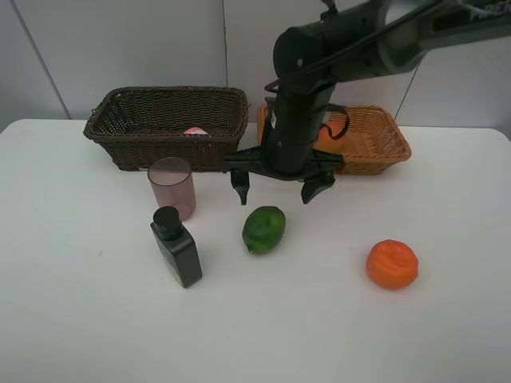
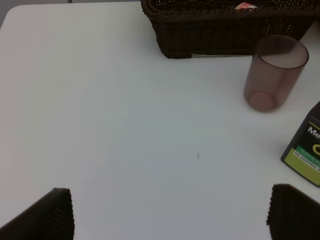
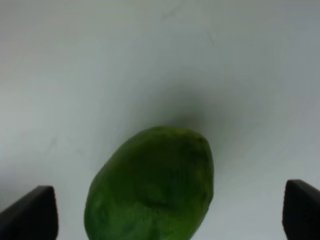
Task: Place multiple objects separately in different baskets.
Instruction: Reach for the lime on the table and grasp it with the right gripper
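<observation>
Right claw (image 1: 275, 194) wide apart, empty, just above lime (image 1: 263, 229). Could knock lime rolling across surface (image 1: 72, 319) if closing off-centre.

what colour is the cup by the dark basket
Translucent mauve cup, clearest in the left wrist view.

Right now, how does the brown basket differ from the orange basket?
The brown basket is dark and deeper; the orange basket is lighter and shallower. The brown basket stands to the left in full view; the arm partly hides the orange basket. Both are woven and rectangular.
</observation>
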### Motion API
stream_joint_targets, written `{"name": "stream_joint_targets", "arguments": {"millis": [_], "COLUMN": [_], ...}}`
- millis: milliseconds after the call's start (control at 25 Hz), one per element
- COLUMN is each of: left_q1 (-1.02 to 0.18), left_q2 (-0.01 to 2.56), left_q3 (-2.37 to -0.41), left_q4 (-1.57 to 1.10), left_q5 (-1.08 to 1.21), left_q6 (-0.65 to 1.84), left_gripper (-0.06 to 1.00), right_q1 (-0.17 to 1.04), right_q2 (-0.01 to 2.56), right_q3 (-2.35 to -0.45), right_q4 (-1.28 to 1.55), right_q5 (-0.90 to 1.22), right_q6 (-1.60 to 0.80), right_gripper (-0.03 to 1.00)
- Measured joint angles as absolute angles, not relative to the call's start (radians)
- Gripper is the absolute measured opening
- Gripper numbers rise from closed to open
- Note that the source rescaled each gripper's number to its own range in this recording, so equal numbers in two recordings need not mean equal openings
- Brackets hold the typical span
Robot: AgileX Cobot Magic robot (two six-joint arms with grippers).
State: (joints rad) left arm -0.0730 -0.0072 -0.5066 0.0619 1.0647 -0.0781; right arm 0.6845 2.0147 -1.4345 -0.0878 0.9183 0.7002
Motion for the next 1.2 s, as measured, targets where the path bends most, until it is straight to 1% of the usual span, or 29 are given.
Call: {"name": "stream_joint_targets", "arguments": {"millis": [200, 360, 1200], "left_q1": [-0.073, -0.073, -0.073], "left_q2": [-0.007, -0.007, -0.007], "left_q3": [-0.507, -0.507, -0.507], "left_q4": [0.062, 0.062, 0.064], "left_q5": [1.065, 1.065, 1.065], "left_q6": [-0.078, -0.078, -0.078], "left_gripper": [1.0, 1.0, 1.0], "right_q1": [0.684, 0.684, 0.684], "right_q2": [2.016, 2.033, 2.109], "right_q3": [-1.39, -1.389, -1.386], "right_q4": [-0.089, -0.092, -0.109], "right_q5": [0.82, 0.799, 0.81], "right_q6": [0.885, 0.957, 0.975], "right_gripper": [0.96, 0.96, 0.96]}}
